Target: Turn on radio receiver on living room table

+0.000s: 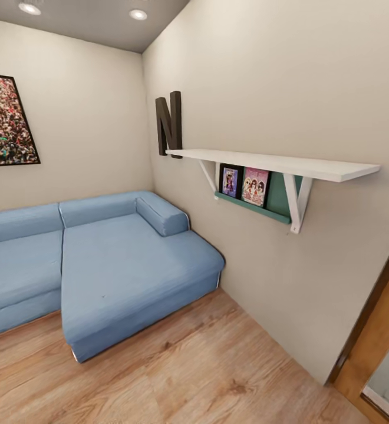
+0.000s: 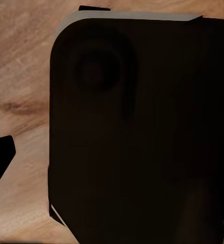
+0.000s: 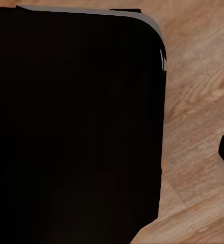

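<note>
Searching for the radio receiver and its bench; position of either impossible to tell from here. Facing a blue sofa point(image 1: 118, 265), white wall shelf point(image 1: 277, 164), wood floor point(image 1: 206, 365). Pincer state: cannot tell. Risk, likely: clipping sofa or wall while turning, arms tucked low by a dark body point(image 2: 142, 142).

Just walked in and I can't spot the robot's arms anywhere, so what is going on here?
Nothing is being handled right now. The head camera looks into a room corner with a blue sectional sofa, a white wall shelf with picture frames under it, a dark letter N on the wall and a wooden floor. Both wrist cameras face a dark rounded body above that floor. The robot seems to be on its way; no radio or coffee table is in sight.
</note>
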You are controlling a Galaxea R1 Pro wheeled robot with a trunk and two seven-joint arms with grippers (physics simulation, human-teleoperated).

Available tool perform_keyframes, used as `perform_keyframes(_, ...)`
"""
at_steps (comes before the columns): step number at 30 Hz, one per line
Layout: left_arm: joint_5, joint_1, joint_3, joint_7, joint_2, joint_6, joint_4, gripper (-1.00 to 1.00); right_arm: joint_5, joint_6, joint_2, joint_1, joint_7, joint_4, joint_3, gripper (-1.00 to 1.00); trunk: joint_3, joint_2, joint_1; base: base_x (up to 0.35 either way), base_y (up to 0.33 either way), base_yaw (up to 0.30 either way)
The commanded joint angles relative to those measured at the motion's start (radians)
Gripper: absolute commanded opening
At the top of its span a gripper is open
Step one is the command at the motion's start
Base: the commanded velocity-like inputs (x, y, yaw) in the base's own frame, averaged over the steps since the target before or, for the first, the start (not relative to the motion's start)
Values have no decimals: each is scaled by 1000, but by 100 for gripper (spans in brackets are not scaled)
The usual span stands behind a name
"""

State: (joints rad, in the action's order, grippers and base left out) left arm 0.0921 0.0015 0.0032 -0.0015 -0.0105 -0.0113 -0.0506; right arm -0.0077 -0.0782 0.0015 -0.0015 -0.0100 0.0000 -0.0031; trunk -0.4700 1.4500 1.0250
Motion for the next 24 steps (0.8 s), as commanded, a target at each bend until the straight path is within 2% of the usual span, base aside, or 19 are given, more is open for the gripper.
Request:
perform_keyframes(1, 0, 0, 0, 0, 0, 0, 0, 100, 0, 0, 0, 0, 0, 0, 0, 100, 0, 0, 0, 0, 0, 269)
perform_keyframes(24, 0, 0, 0, 0, 0, 0, 0, 100, 0, 0, 0, 0, 0, 0, 0, 100, 0, 0, 0, 0, 0, 270)
